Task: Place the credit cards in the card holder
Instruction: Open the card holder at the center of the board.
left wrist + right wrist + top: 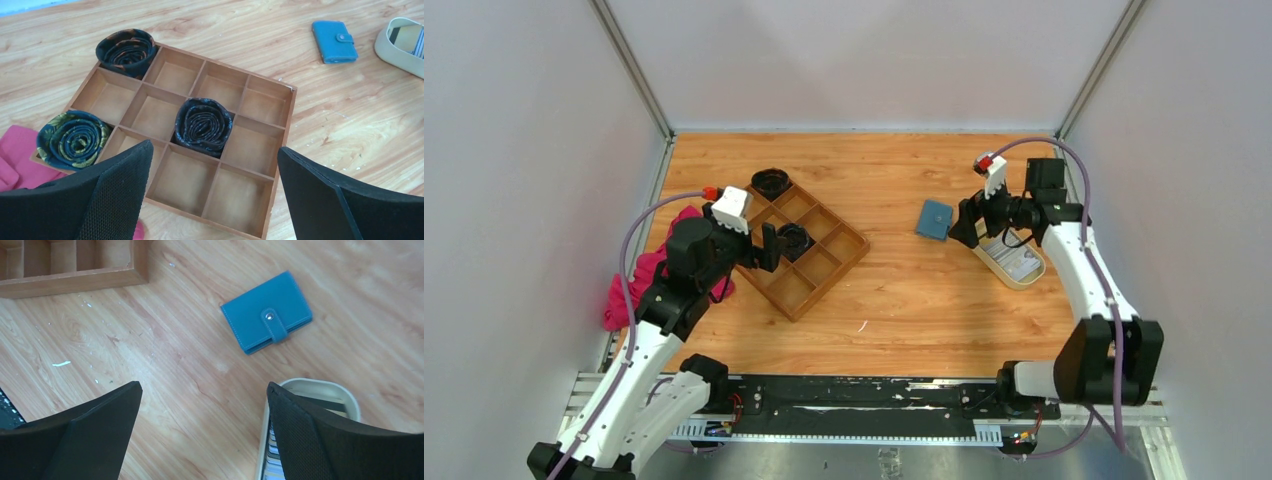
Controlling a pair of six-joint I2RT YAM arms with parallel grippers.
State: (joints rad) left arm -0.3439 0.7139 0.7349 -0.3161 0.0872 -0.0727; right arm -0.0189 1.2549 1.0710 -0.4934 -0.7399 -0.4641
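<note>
The teal-blue card holder (934,218) lies shut and snapped on the wooden table; it also shows in the left wrist view (334,41) and the right wrist view (266,311). The credit cards (1022,263) lie stacked in a cream oval tray (1002,272), partly hidden behind my right finger in the right wrist view (272,455). They also show at the left wrist view's right edge (409,38). My right gripper (964,232) is open and empty, above the table between card holder and tray (202,387). My left gripper (774,245) is open and empty over the wooden compartment tray (215,150).
The brown wooden compartment tray (829,265) sits left of centre, with rolled dark ties (204,125) in it (127,50) (72,140). A pink cloth (639,280) lies at the left edge. The cream tray's rim (320,385) is beside my right finger.
</note>
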